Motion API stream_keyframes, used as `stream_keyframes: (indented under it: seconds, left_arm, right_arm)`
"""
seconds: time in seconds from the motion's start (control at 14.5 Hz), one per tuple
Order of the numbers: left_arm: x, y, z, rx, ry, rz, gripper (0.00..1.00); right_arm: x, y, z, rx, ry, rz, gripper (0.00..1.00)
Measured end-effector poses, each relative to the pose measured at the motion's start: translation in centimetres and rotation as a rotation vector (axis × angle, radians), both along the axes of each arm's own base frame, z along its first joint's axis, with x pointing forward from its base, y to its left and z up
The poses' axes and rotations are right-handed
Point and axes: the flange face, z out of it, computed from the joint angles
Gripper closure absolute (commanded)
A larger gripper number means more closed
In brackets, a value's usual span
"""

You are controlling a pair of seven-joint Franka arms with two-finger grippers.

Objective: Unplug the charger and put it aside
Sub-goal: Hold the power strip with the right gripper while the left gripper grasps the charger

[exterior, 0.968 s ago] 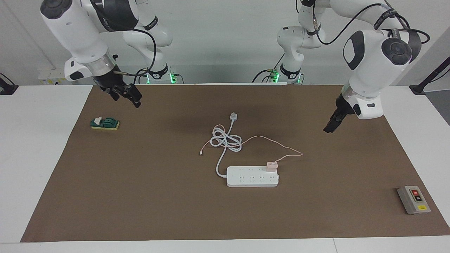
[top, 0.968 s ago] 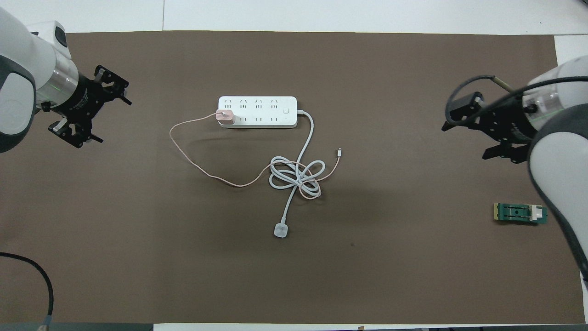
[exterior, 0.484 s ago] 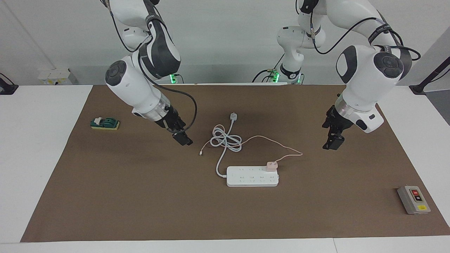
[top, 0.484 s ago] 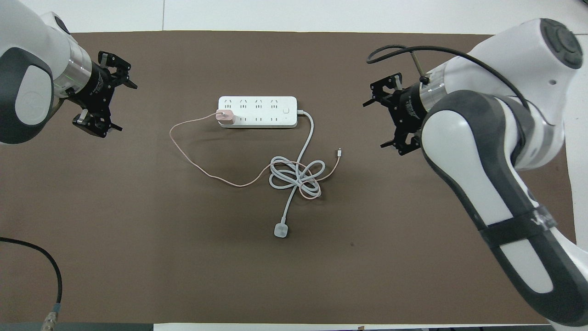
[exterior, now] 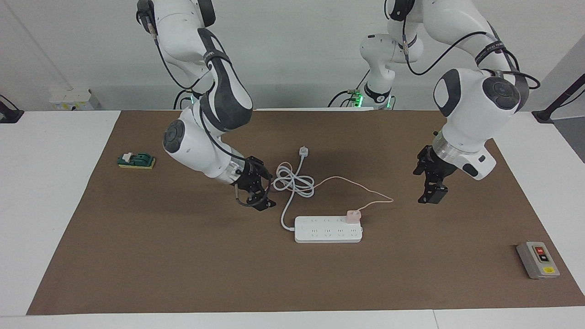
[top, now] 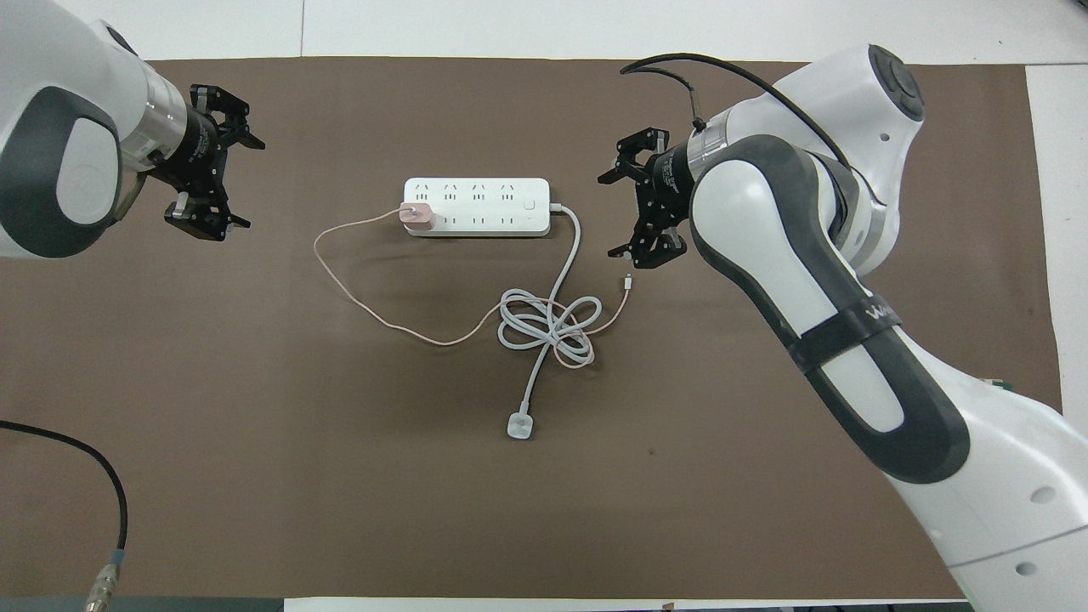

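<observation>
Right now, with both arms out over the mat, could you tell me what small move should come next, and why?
Probably bring the left gripper in over the charger and lower it. The charger sits plugged into the power strip at the left arm's end, and that gripper is open, empty and off to the side. The right gripper, also open, hovers by the strip's cord end, perhaps to steady it.
</observation>
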Motion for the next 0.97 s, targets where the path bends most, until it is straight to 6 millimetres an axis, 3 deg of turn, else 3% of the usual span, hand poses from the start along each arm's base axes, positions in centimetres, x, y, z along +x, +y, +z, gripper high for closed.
stream_keyframes:
  seconds: [0.21, 0.48, 0.69, 0.97]
  left_arm:
    - [-0.2, -4.3, -2.7, 0.01, 0.024, 0.021, 0.0]
    - [-0.1, -8.3, -5.9, 0.023, 0.055, 0.072, 0.0]
    - [-0.1, -9.6, -8.9, 0.038, 0.088, 0.086, 0.0]
    - [-0.4, -11.4, -11.0, 0.046, 0.099, 0.094, 0.0]
  right_arm:
    - [2.1, 1.1, -2.3, 0.081, 0.022, -0.044, 0.0]
    - [4.2, 3.8, -6.3, 0.182, 0.0, -0.005, 0.0]
    - [4.7, 4.4, -8.6, 0.234, -0.028, 0.026, 0.0]
    - [4.8, 4.9, -9.8, 0.242, -0.037, 0.046, 0.0]
